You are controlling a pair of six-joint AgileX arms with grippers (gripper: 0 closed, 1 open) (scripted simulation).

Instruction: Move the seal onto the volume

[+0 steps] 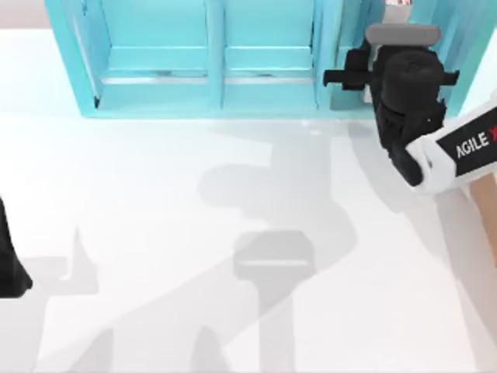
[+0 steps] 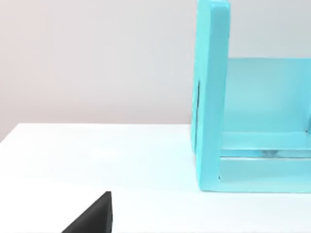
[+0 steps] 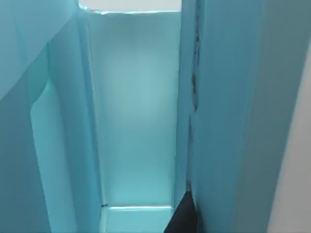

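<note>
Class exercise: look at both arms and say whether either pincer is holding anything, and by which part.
It cannot be told. The right pincer reaches into the turquoise shelf unit, its tips hidden; the left arm is parked at the table's left edge.

White table [image 1: 155,233] — turquoise shelf unit [image 1: 210,70] standing at its back.

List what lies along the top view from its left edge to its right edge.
Left arm parked at the left edge → turquoise shelf unit along the back → right arm reaching at the shelf's right end.

Turquoise shelf unit [image 1: 210,78] walls the open table's [image 1: 155,233] far edge.
</note>
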